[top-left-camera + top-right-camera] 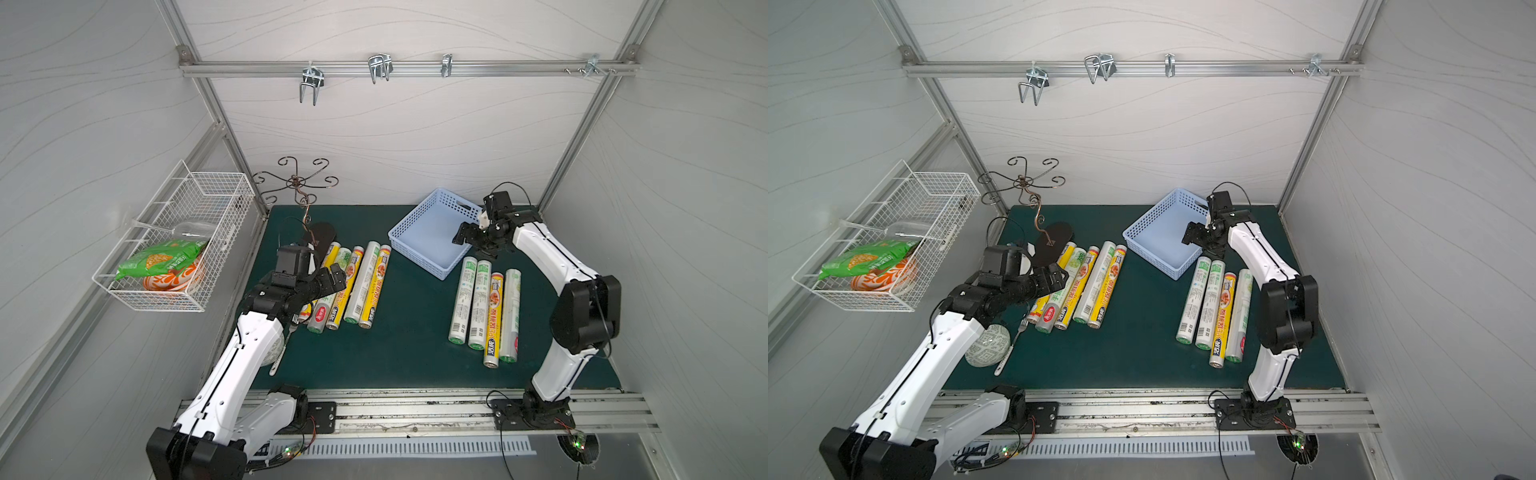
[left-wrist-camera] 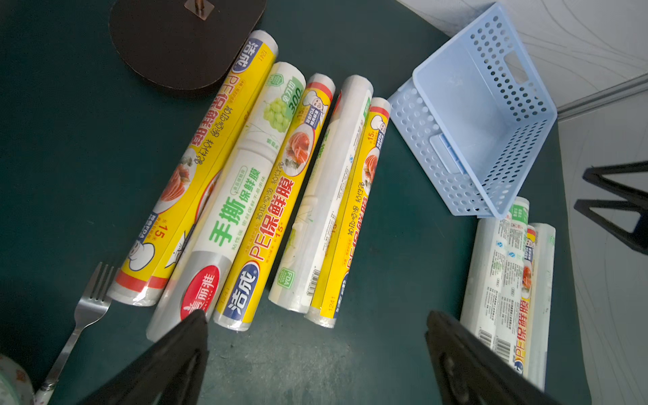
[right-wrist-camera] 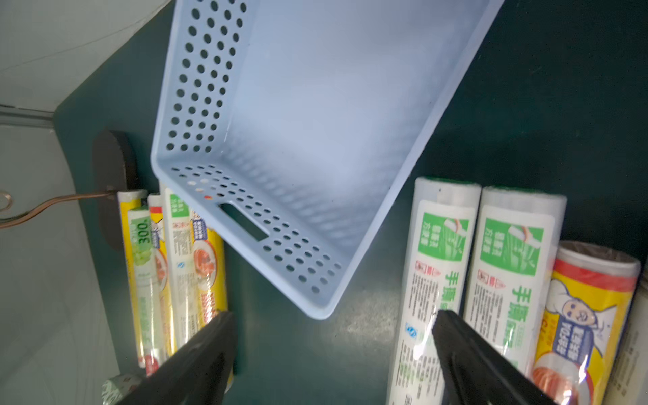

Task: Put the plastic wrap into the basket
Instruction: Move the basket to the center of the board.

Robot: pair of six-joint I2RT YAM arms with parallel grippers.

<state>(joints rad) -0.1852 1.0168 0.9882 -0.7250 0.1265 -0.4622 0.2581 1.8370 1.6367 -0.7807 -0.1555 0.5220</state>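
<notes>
Presently: plastic wrap point(image 2: 245, 196), nine rolls in all, every one lying on the green mat point(image 1: 407, 357) outside the basket.

Five-roll group point(image 1: 353, 286): at nine o'clock of the mat, side by side and touching, long axes running roughly seven to one o'clock. Three are yellow-labelled, two white with green print.

Four-roll group point(image 1: 484, 309): at three o'clock, side by side, lying nearly six to twelve. One is yellow-labelled among three white.

Basket point(image 1: 415, 257): light blue, perforated walls, handle slot, at one o'clock of the mat, turned cornerwise. Its near corner sits just beside the far ends of the four-roll group.

Right gripper point(image 3: 333, 315): over the basket's four-o'clock wall, jaws spread wide, nothing between them.

Left gripper point(image 2: 317, 315): above the outermost rolls of the five-roll group, jaws fully apart, holding nothing.

Hook stand point(image 1: 318, 243): dark oval base at eleven o'clock, just beside that group's far end.

Fork point(image 2: 87, 305): just beside the outermost roll, at eight o'clock.

Wire basket point(image 1: 174, 237): on the wall at nine o'clock, holding a green packet point(image 1: 162, 259).
</notes>
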